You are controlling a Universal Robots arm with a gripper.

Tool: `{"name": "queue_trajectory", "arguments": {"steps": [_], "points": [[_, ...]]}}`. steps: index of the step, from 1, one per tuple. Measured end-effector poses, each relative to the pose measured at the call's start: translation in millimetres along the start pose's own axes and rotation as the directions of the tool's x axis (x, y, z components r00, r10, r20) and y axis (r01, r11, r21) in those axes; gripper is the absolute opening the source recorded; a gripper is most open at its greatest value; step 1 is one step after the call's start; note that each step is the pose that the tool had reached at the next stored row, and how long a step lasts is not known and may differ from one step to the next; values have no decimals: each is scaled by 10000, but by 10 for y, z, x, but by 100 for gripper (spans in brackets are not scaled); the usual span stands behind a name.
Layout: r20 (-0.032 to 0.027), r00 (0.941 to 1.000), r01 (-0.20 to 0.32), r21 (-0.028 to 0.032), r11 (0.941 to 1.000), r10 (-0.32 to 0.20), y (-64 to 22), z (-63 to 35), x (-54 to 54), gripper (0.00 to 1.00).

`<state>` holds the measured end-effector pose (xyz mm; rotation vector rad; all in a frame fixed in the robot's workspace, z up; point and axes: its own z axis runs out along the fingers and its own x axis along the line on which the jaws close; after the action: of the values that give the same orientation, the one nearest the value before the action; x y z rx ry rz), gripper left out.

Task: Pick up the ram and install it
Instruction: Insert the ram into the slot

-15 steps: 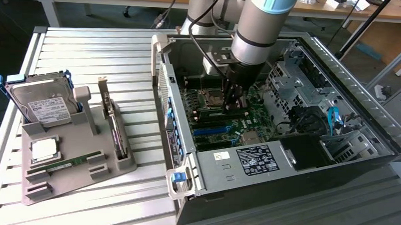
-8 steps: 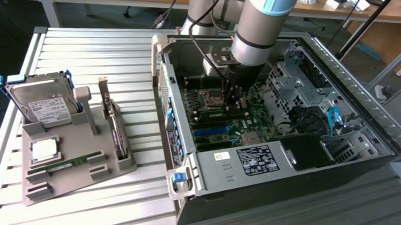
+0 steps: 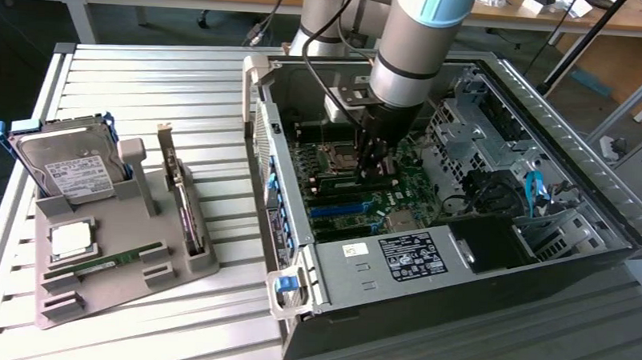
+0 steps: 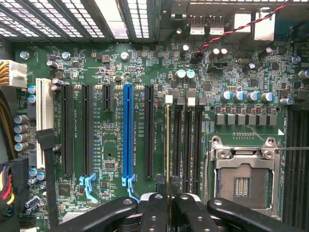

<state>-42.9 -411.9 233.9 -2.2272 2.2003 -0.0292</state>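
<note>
The ram (image 4: 167, 145) is being pinched on edge by the nearly closed jaws of the gripper (image 4: 167, 197), deep inside the open computer case (image 3: 423, 336) standing at the exterior view's right on the bench (image 3: 142, 86). It is being held at the outermost of the memory slots (image 4: 186, 145), near the empty processor socket (image 4: 241, 179), its contact edge facing down at the motherboard (image 4: 111, 63). Its long axis is being lined up parallel with the blue slot (image 4: 128, 130), seemingly for seating; contact cannot be judged.
</note>
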Motion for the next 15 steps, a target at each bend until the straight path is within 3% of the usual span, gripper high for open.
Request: {"name": "queue_trajectory", "arguments": {"steps": [15], "points": [[2,10000,-13,-3,10000,13,-25,2,-1,12]]}}
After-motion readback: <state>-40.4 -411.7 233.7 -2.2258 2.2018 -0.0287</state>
